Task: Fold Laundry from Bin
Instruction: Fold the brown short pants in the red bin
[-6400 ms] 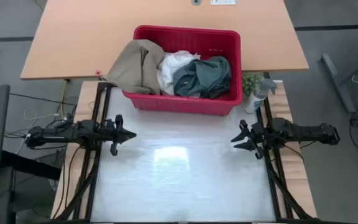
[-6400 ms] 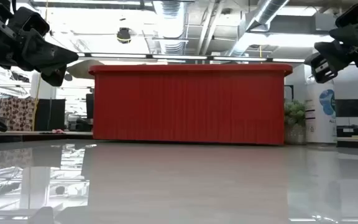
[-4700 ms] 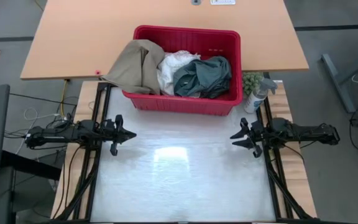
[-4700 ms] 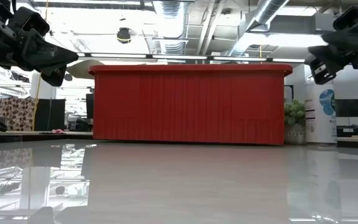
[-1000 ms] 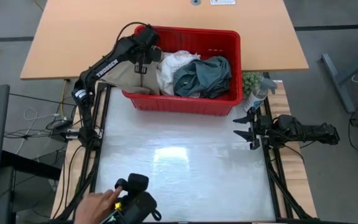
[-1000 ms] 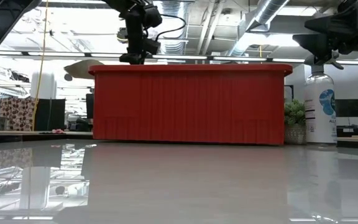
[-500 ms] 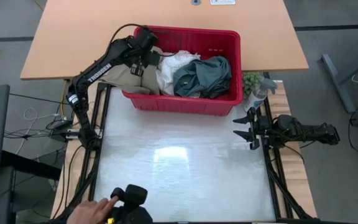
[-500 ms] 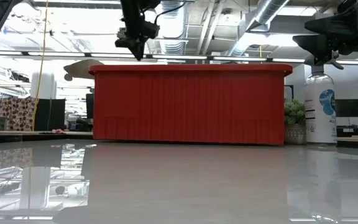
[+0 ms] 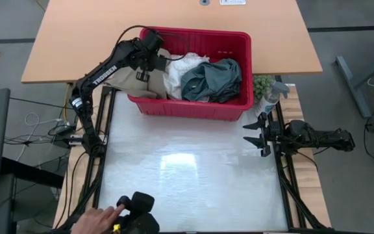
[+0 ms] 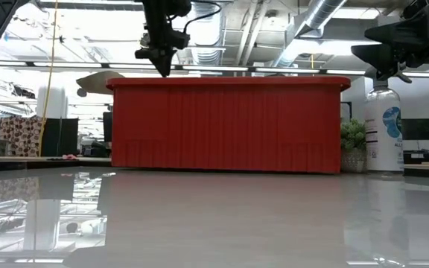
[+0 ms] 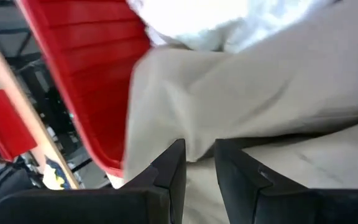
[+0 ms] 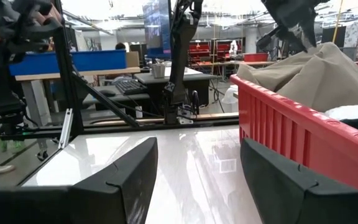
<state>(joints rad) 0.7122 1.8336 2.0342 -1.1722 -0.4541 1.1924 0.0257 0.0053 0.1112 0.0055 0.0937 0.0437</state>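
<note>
At the bin's left end, the left gripper hangs with its fingers nearly together, a narrow gap over the beige-khaki garment; whether cloth is pinched I cannot tell. Right gripper waits wide open and empty at the glossy white table's right edge. The red bin holds white and teal-green garments. A person's hand shows at the near edge; a spray bottle stands beside the bin.

The left gripper has been carried from the table's nine o'clock edge to the bright red rectangular plastic bin, fingers part open over the beige-khaki cloth garment.
</note>
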